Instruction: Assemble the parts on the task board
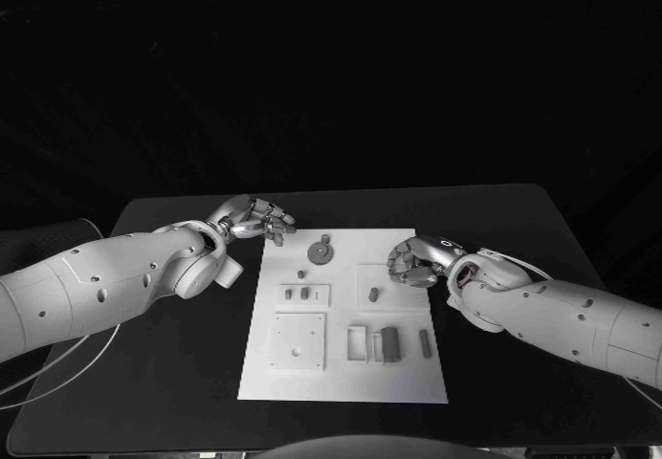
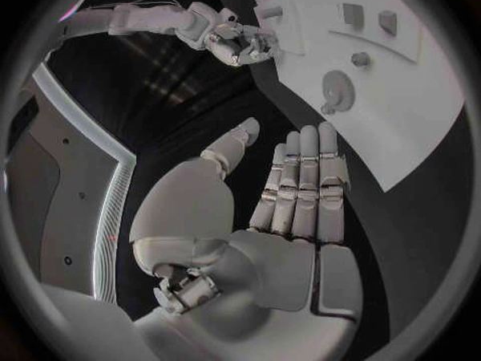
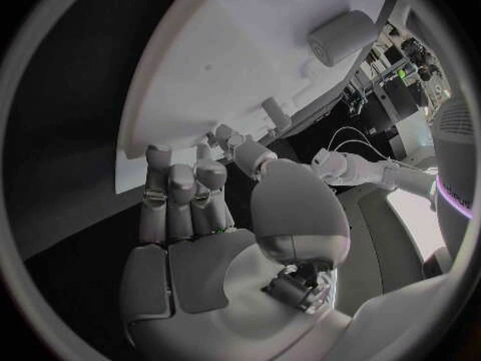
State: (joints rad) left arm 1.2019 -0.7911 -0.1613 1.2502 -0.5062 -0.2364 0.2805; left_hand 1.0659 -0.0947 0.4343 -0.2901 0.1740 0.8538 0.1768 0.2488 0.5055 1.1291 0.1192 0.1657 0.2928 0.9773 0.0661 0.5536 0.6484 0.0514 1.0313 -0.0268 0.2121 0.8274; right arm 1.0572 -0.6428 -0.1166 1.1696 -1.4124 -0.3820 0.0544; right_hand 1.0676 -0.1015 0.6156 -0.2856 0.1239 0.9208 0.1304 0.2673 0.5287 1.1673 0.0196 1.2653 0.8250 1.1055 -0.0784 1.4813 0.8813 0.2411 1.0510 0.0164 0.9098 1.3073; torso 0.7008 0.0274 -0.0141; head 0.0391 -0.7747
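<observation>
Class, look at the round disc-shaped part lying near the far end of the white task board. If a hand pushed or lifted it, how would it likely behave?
The round part lies flat on the task board, so it would probably slide rather than roll. It looks rigid and small, so likely light. Its low profile may make it awkward to pinch off the plate; the small knob at its edge could offer a hold.

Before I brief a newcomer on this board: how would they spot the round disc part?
Start at the white task board mid-table and go to its far edge, between the two hands. The round disc part lies there, the only circular flat piece; its neighbours are small blocks and bars.
</observation>
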